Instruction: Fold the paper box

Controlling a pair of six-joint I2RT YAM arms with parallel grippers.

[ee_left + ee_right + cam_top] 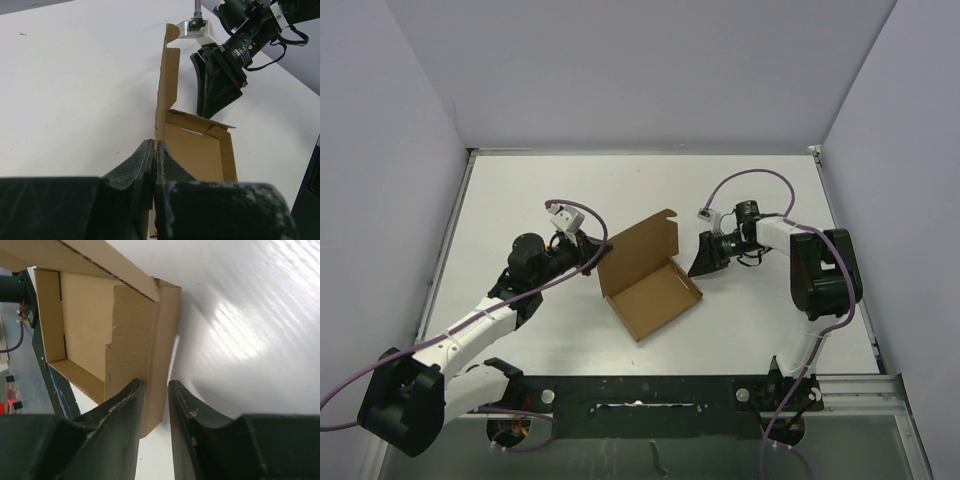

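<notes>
Brown paper box (650, 285) — brace with left gripper (154, 150) clamped on its wall, then slowly nip right gripper (155, 385), narrowly parted astride the end wall.

Bright, even light from above; soft shadows cast; glare seen on desk (240, 325) in right wrist view; foreground blurred.

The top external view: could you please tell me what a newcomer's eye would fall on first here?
The brown paper box, with its tray formed and its lid standing up, sits in the middle of the white table and draws the eye first. The left hand is shut on its left side. The right hand straddles the opposite wall with its fingers slightly apart.
</notes>
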